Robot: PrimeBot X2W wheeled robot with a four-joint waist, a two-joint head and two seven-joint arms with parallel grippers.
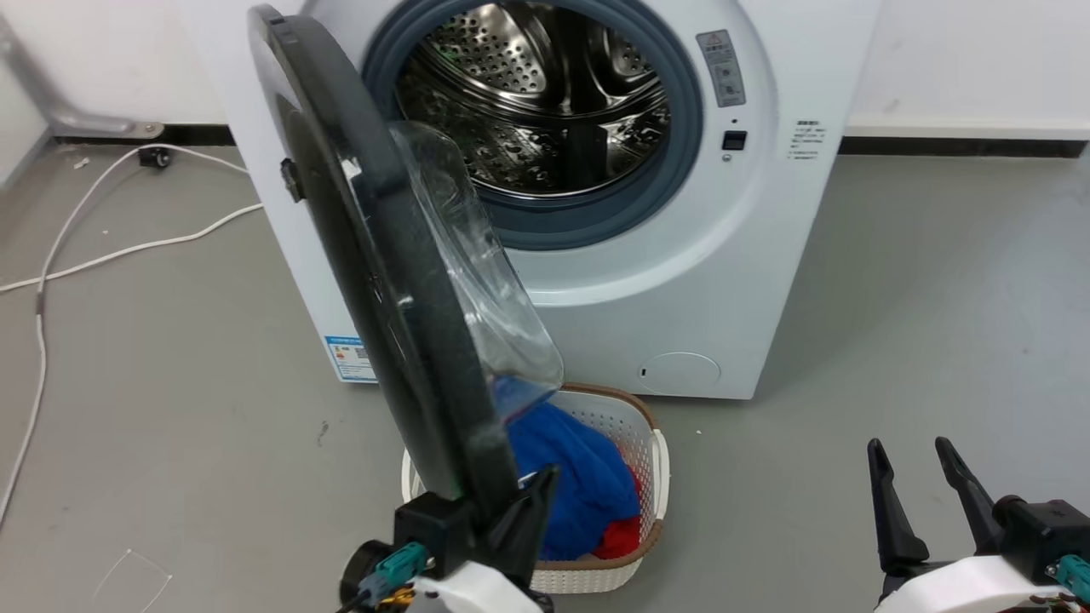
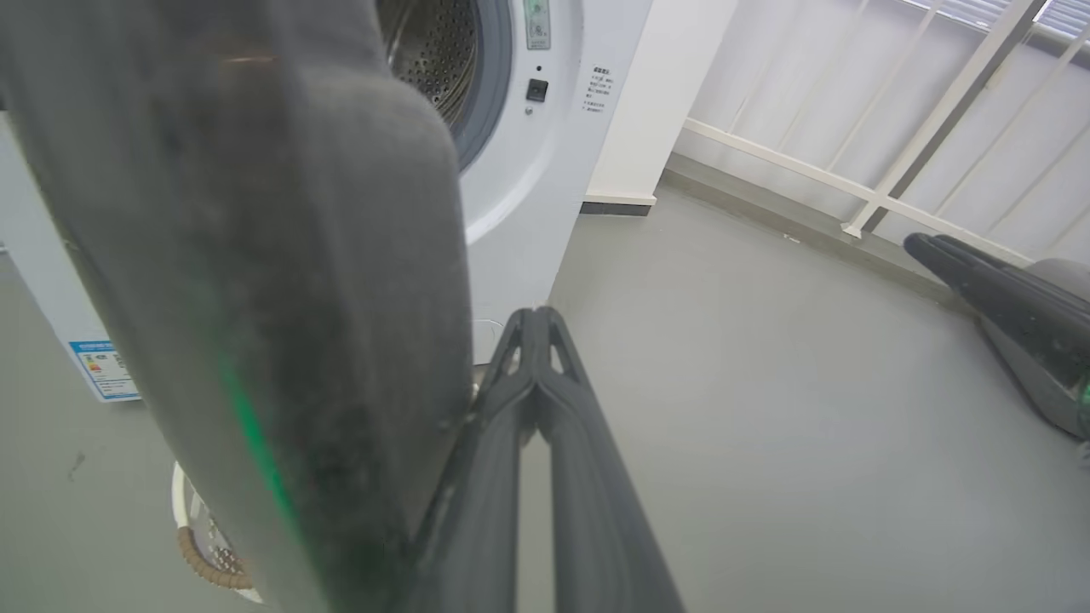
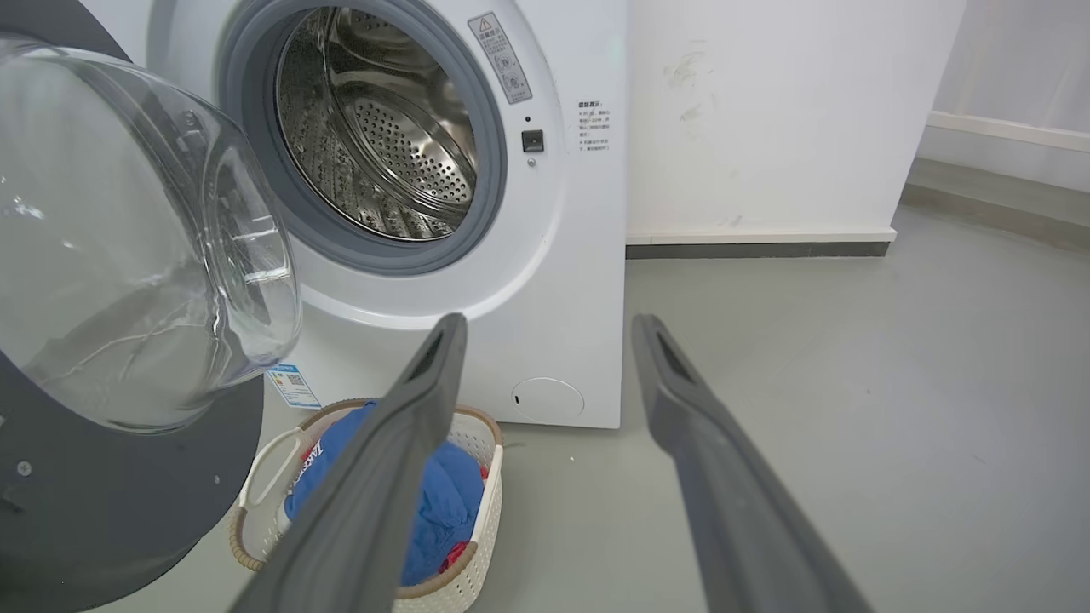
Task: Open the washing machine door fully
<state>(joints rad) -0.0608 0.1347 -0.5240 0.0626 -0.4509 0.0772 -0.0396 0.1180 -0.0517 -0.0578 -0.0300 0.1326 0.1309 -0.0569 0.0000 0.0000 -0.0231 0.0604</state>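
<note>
Head view: one washing machine (image 1: pixel 724 281) against the wall, its top cut off by the frame and the drum (image 1: pixel 545 94) mouth uncovered. One washing machine door (image 1: pixel 375 255), hinged on the machine's left, stands swung out roughly square to the front and is seen near edge-on. Its glass bowl (image 1: pixel 477 281) bulges to the right. The door's lower rim overlaps one white basket (image 1: pixel 657 460) on the floor just in front of the machine, hiding the basket's left part. Blue and red clothes (image 1: pixel 579 485) lie inside, count not readable.

Left gripper (image 1: pixel 545 477) sits at the door's bottom rim, on the bowl side. Left wrist view: left gripper (image 2: pixel 535 319) has both fingers pressed together with nothing between them. The door (image 2: pixel 255 255) is a big blurred dark slab against the left finger.

Right gripper (image 1: pixel 908 447) is low right, well apart from door and basket, fingers spread wide and holding nothing. Right wrist view shows the right gripper (image 3: pixel 549 323) the same.

Open grey floor (image 1: pixel 937 298) lies right of the machine. Left of it are white cables (image 1: pixel 85 255), one or two, cannot tell.
</note>
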